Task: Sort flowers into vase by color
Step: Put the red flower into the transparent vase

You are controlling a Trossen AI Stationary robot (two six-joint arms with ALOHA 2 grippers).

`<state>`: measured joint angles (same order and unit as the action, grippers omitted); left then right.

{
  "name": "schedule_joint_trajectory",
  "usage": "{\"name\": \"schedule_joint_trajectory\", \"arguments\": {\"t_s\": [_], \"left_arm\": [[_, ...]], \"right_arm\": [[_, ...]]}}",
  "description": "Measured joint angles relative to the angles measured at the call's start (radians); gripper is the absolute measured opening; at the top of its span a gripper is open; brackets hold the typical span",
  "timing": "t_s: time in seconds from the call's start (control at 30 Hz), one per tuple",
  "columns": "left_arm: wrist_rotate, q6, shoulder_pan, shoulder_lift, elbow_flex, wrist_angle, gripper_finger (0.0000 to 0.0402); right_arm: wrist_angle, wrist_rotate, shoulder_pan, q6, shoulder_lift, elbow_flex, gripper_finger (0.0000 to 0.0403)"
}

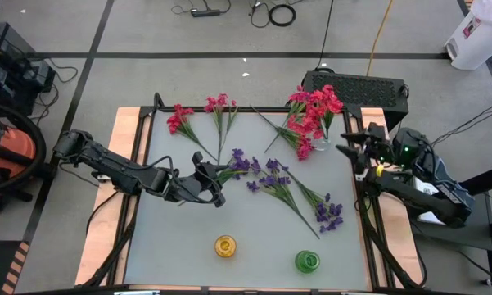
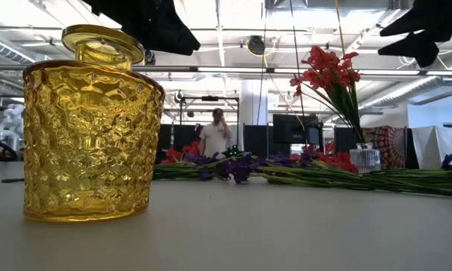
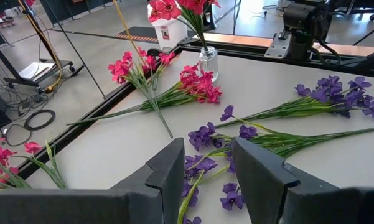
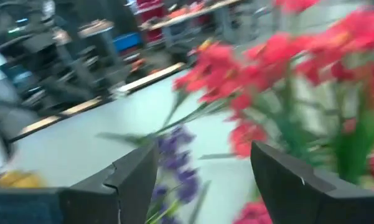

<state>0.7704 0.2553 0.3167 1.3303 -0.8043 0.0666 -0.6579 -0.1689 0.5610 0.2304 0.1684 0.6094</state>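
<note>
The left gripper [image 1: 217,182] hovers with its fingers spread and empty just beside the purple sprigs [image 1: 266,176] lying at table centre, whose stems overlap and fan out toward 4 o'clock; closing here could pinch two tangled stems at once and drag neighbours along. The right gripper [image 1: 349,150], also spread and holding nothing, sits at about 2 o'clock just beside the clear glass vase [image 1: 324,131] already holding red flowers [image 1: 315,106], and a careless swing could tip that narrow vase. The yellow vase [image 1: 225,245] and green vase [image 1: 307,261] wait at 6 o'clock, well apart from the flowers, so a loosely gripped stem could slip during the carry.

Red, purple flowers [image 1: 280,176]; yellow vase [image 2: 90,128]
</note>
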Motion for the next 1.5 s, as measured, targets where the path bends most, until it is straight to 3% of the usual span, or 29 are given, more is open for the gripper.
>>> {"name": "schedule_joint_trajectory", "arguments": {"t_s": [0.13,0.37,1.5], "left_arm": [[0.0,0.0,0.0,0.0,0.0,0.0,0.0144],[0.0,0.0,0.0,0.0,0.0,0.0,0.0144],[0.0,0.0,-0.002,0.0,0.0,-0.001,0.0144]], "right_arm": [[-0.064,-0.073,0.0,0.02,0.0,-0.001,0.0246],[-0.166,-0.077,-0.001,0.006,0.0,-0.001,0.0246],[-0.162,-0.095,-0.001,-0.033,0.0,-0.002,0.0247]]}}
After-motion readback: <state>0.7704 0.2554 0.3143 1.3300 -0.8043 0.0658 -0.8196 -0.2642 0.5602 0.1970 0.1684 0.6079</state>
